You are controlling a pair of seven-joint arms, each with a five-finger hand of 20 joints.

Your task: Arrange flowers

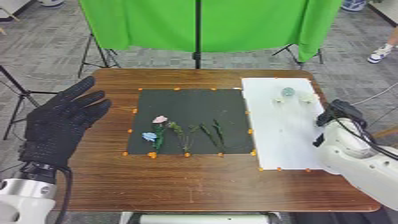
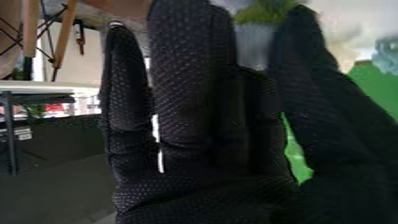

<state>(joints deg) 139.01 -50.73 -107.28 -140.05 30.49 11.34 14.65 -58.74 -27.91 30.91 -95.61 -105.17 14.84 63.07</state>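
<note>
1. Left hand (image 1: 59,120): my fingers straight, above table (image 1: 178,182), left side.
2. Right hand (image 1: 336,113): my fingers extended, at white board's (image 1: 280,137) edge.
3. Pink flower (image 1: 160,119), blue flower (image 1: 149,136), green stems (image 1: 218,133): on black mat (image 1: 191,102).
</note>
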